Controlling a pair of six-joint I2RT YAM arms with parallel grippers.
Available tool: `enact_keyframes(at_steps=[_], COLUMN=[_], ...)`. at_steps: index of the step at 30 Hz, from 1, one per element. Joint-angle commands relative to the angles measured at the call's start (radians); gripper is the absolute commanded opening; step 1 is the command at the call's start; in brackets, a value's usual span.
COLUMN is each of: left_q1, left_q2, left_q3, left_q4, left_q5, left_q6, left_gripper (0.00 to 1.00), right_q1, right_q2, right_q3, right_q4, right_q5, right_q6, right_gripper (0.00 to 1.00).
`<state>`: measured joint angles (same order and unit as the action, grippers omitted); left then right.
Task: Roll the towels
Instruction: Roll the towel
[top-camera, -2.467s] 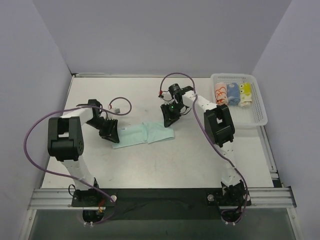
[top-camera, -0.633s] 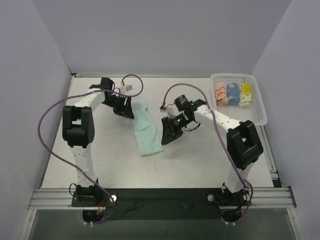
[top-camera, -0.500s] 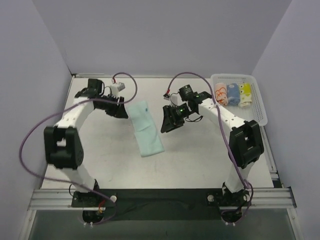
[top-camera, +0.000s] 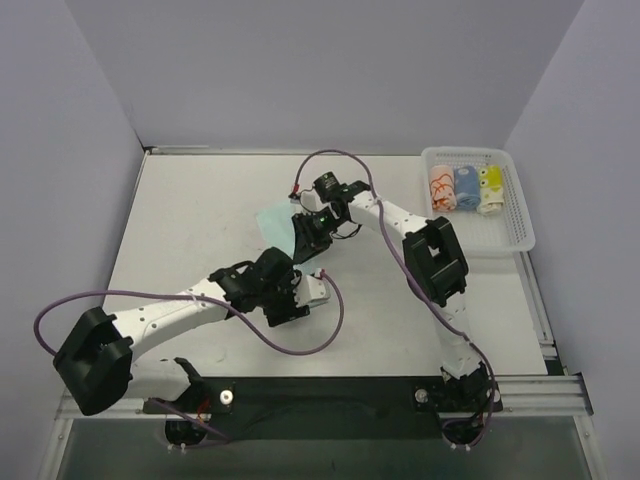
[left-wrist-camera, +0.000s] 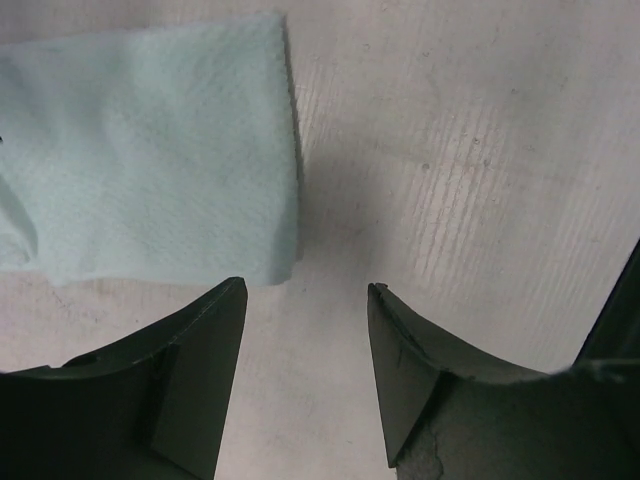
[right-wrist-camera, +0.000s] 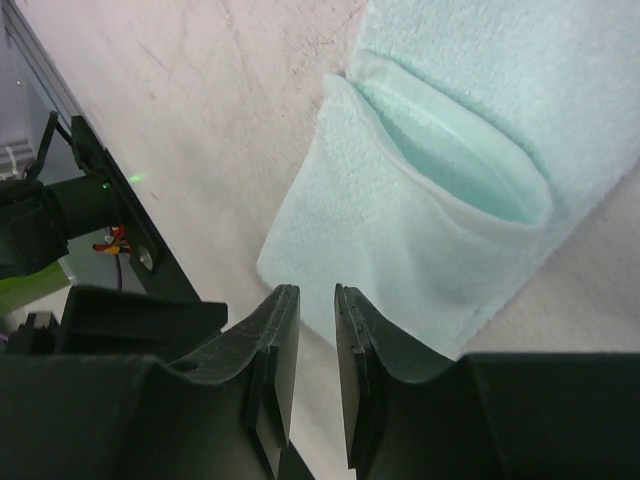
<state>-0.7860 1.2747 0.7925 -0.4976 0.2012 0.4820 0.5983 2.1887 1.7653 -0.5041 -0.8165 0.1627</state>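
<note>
The pale mint-green towel (top-camera: 272, 221) lies folded on the table, mostly covered by both arms in the top view. My left gripper (top-camera: 287, 292) reaches in from the near side. In the left wrist view it (left-wrist-camera: 305, 290) is open and holds nothing, and the towel's (left-wrist-camera: 150, 150) corner lies just past its left fingertip. My right gripper (top-camera: 306, 238) hovers over the same towel. Its jaws (right-wrist-camera: 312, 295) stand a narrow gap apart with nothing between them, just short of the towel's (right-wrist-camera: 460, 180) folded, pocket-like edge.
A white slotted basket (top-camera: 515, 230) at the far right holds three rolled towels: white-with-orange (top-camera: 441, 187), blue (top-camera: 466, 186) and yellow (top-camera: 490, 190). Purple cables loop off both arms. Grey walls close in the table's left, back and right.
The left arm swung from the towel's far left to its near end. The right gripper moved left and back over the towel, which now shows only at its far end.
</note>
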Motion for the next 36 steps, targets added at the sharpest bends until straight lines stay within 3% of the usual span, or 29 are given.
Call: enact_keyframes(at_steps=[1,6,11,15,16,17,22,26,33,36], left_q1=[-0.07,-0.151,-0.16,-0.159,-0.159,-0.16,-0.16,-0.16,-0.154,-0.142], left_q2=[0.044,0.144,0.213,0.288,0.29,0.284,0.221,0.186,0.042,0.032], left_q3=[0.016,0.011,-0.004,0.019,0.025,0.024,-0.001,-0.001,0.057,0.088], left_q4=[0.125,0.171,0.201,0.18,0.173,0.159,0.117,0.064,-0.128,-0.188], left_q5=[-0.193,-0.249,-0.256,-0.286,-0.276,-0.266,-0.201,-0.093,0.179,0.225], left_q6=[0.047,0.089,0.109,0.106,0.101,0.101,0.101,0.096,0.078,0.076], left_gripper=[0.62,0.61,0.58,0.44,0.34,0.3,0.1,0.0,0.0,0.0], right_q1=[0.015,0.02,0.018,0.023,0.023,0.024,0.024,0.021,0.003,-0.015], right_q2=[0.042,0.072,0.077,0.069,0.066,0.059,0.025,-0.015,-0.118,-0.173], right_q3=[0.039,0.011,-0.009,-0.038,-0.044,-0.05,-0.111,-0.147,-0.173,-0.173], right_q4=[-0.021,-0.008,-0.008,-0.008,-0.008,-0.008,-0.005,-0.008,-0.011,-0.022], right_q5=[0.014,0.042,0.053,0.046,0.046,0.046,0.071,0.071,0.047,0.048], right_q6=[-0.012,-0.028,-0.029,-0.037,-0.04,-0.052,-0.08,-0.078,-0.061,-0.084], right_gripper=[0.22,0.22,0.22,0.22,0.22,0.22,0.22,0.23,0.32,0.38])
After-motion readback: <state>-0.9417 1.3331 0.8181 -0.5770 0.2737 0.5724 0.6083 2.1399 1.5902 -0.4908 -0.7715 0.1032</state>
